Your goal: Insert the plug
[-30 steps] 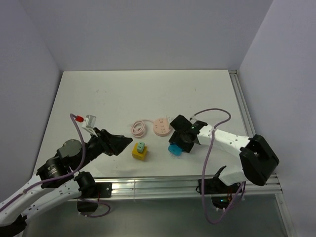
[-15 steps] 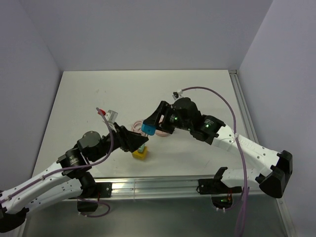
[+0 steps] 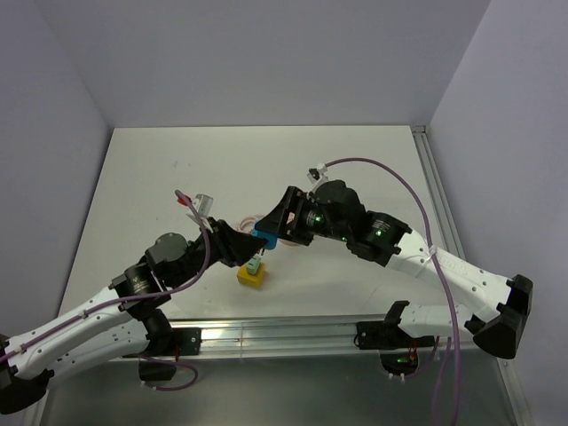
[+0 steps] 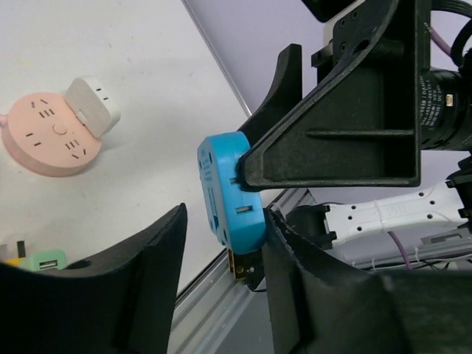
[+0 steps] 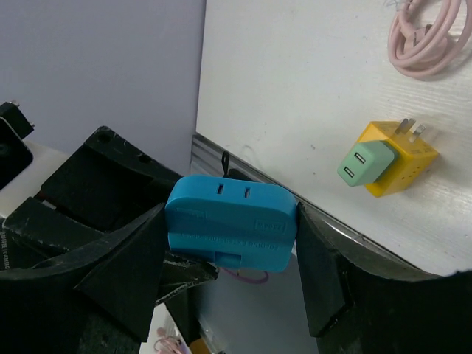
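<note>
**Mid-air handover stage of the insertion.** The blue plug [image 4: 228, 195] is off the counter [image 3: 355, 169], clamped on two opposite sides by the right end effector [image 5: 230, 221]. In the top view the yellow block [image 3: 251, 277] lies on the counter at 6 o'clock of it. The left end effector [image 3: 241, 244] reaches in from 8 o'clock. Its fingers [image 4: 310, 280] stand apart astride the plug, one close against it and the other with a clear gap. Brass prongs show at the plug's lower end. The pink power strip [image 4: 50, 133], at 10 o'clock in the left wrist view and carrying a white adapter [image 4: 92, 103], is the likely socket. Next move, by judgement: the left fingers must seat squarely, clear of the prongs, before the right lets go
</note>
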You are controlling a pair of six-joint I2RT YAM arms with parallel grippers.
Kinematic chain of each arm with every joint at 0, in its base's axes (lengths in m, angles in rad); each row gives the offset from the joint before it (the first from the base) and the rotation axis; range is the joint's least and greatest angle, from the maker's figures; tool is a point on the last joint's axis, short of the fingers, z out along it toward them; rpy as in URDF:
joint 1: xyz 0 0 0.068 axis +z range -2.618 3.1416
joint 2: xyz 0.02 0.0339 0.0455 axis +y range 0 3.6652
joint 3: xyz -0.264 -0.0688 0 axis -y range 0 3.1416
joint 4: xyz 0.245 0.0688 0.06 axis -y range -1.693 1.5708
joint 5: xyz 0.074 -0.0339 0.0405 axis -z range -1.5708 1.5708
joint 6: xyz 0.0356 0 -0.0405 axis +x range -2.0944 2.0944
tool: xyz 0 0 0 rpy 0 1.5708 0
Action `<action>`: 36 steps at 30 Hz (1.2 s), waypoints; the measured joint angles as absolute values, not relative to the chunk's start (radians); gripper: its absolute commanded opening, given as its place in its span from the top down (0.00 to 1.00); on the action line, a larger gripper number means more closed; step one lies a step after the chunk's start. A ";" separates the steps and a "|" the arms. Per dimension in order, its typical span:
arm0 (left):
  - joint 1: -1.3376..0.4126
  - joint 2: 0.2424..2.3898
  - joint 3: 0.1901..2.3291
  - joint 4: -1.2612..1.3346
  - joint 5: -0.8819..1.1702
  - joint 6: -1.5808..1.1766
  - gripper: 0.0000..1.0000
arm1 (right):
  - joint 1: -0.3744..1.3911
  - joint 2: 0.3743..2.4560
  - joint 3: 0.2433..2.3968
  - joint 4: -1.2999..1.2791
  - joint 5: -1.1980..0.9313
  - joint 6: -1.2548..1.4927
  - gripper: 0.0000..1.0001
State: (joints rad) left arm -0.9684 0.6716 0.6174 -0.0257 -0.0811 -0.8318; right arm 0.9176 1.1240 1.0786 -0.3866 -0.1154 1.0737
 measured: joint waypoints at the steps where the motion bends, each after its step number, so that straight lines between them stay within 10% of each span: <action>1: -0.969 0.672 0.617 -0.019 -0.081 -0.834 0.60 | 0.919 1.122 1.079 -0.386 -0.115 1.071 1.00; 4: -0.971 0.678 0.618 -0.004 -0.072 -0.850 0.96 | 0.924 1.121 1.074 -0.378 -0.114 1.059 0.84; 6: -0.973 0.685 0.620 -0.010 -0.074 -0.837 1.00 | 0.924 1.121 1.069 -0.384 -0.103 1.047 0.46; 11: -0.975 0.696 0.630 -0.044 -0.064 -0.831 0.99 | 0.928 1.116 1.063 -0.404 -0.091 0.973 0.12; 24: -0.968 0.588 0.753 -0.208 0.092 -0.805 1.00 | 0.936 0.742 0.937 -0.442 -0.279 0.515 0.19; 36: -0.968 0.612 0.746 -0.111 0.430 -0.876 1.00 | 0.955 0.855 0.866 -0.286 -0.681 0.340 0.24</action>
